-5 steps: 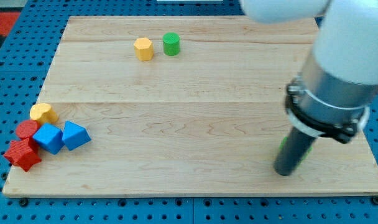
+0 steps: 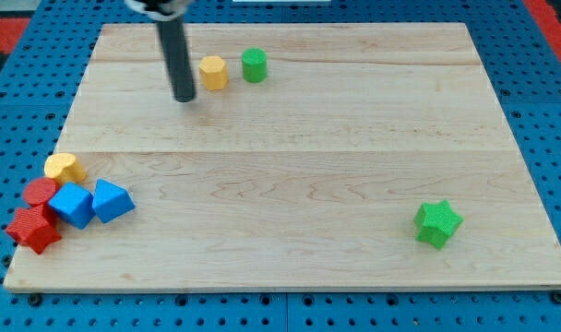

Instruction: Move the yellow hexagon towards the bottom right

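The yellow hexagon (image 2: pixel 213 72) sits near the top of the wooden board (image 2: pixel 290 166), left of centre. A green cylinder (image 2: pixel 254 65) stands just to its right, a small gap apart. My tip (image 2: pixel 185 97) is on the board just left of and slightly below the yellow hexagon, a small gap away from it. The dark rod rises from the tip straight up out of the view's top.
A green star block (image 2: pixel 437 223) lies at the lower right. At the lower left is a cluster: a yellow heart (image 2: pixel 65 168), a red cylinder (image 2: pixel 40 193), two blue blocks (image 2: pixel 74 205) (image 2: pixel 112 200) and a red block (image 2: pixel 33 229).
The arm has swung from the lower right, where it hid the green star, to the upper left beside the yellow hexagon. The star now shows. No block has moved.
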Robot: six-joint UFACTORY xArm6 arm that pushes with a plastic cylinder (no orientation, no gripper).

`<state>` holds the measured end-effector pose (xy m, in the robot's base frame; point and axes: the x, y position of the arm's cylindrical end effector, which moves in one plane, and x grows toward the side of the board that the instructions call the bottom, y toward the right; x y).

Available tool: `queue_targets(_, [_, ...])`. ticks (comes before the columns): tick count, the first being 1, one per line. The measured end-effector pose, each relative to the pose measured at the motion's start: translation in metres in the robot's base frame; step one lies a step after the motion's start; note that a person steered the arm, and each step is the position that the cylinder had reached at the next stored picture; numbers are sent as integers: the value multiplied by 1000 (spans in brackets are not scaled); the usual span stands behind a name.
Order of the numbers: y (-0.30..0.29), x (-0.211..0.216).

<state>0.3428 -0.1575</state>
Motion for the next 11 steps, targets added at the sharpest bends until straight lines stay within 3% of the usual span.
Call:
queue_targets(3, [5, -55])
queue_targets(6, [146, -56])
queue_targets(9, [71, -37])
queue_targets(11, [57, 23])
